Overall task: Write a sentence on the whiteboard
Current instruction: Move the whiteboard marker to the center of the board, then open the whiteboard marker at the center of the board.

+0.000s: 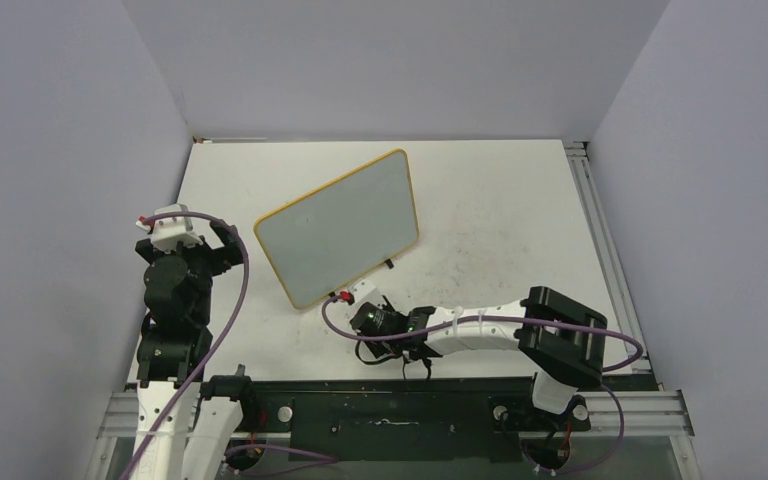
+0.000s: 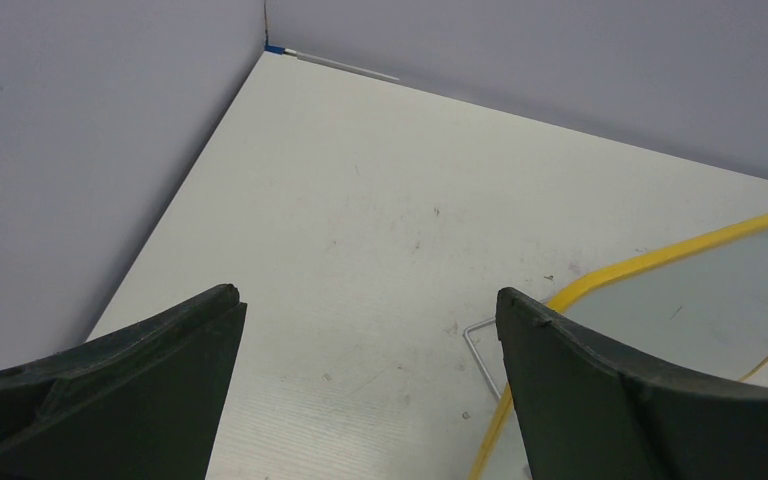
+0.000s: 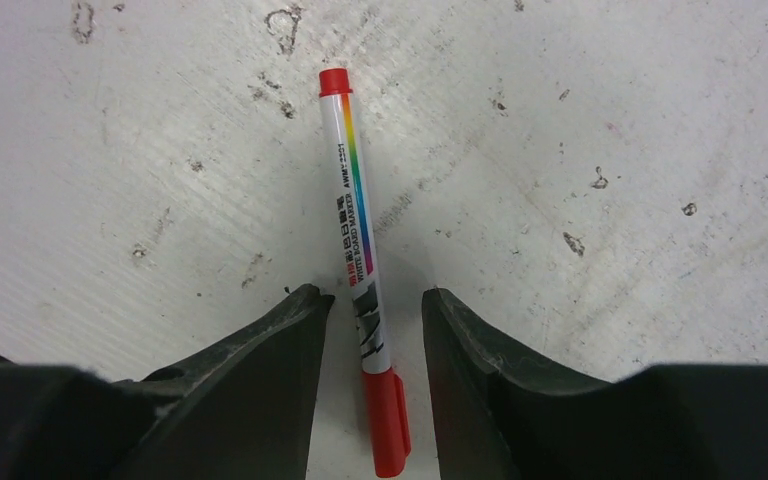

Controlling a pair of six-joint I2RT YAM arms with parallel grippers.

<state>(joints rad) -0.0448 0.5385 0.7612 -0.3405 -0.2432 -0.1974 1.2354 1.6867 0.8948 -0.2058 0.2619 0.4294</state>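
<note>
The whiteboard (image 1: 345,230) stands mid-table, turned at an angle, its yellow frame lifted at the far edge. The top view shows the whole board and one black foot (image 1: 390,264) at its right near edge. Its face reads plain pale grey there. My left wrist view shows only one rounded corner of the board (image 2: 700,290), with a thin wire loop (image 2: 475,345) on the table just beside it.

The marker (image 3: 358,230) shows in my right wrist view alone. It lies flat on the table, red cap toward me, rainbow stripe up. In the top view my right arm covers it.

My right gripper (image 3: 375,295) is down at the table, just beside the board's near corner. Its fingers (image 3: 280,340) straddle the marker's lower barrel, parted, with a sliver of table visible on each side. Nothing is clamped. My left gripper (image 2: 368,300) hangs spread wide and holds nothing, near the board's left corner.

The table (image 1: 500,210) is white, scuffed and speckled with dark marks. Plain grey walls (image 1: 380,60) enclose it on three sides.
</note>
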